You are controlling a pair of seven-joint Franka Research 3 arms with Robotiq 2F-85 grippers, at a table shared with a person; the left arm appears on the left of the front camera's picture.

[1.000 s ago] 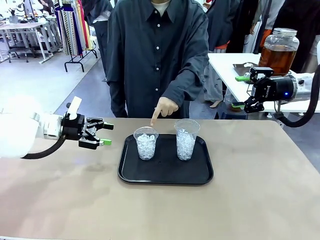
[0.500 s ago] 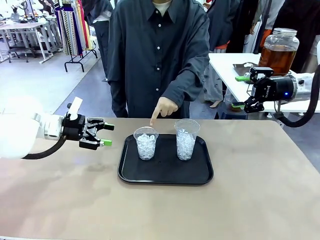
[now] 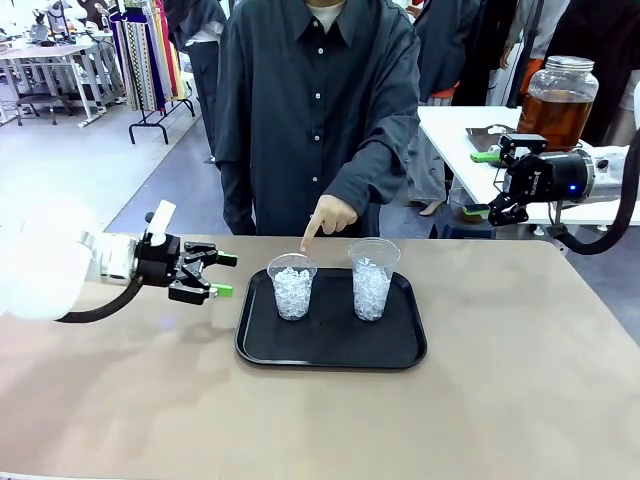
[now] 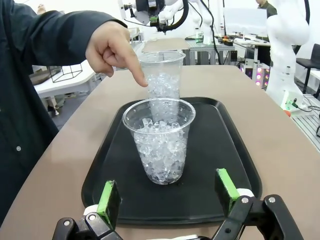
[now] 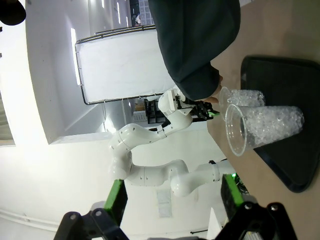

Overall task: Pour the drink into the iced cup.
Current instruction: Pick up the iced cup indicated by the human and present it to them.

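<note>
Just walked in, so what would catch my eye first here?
A person's hand points down just behind the left iced cup, one of two on a black tray. The left gripper hovers open beside the tray, facing that cup; an amber drink jar stands far right.

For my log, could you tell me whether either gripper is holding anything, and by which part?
Nothing is held. The left gripper is open beside the tray; the right gripper is open in the air.
</note>
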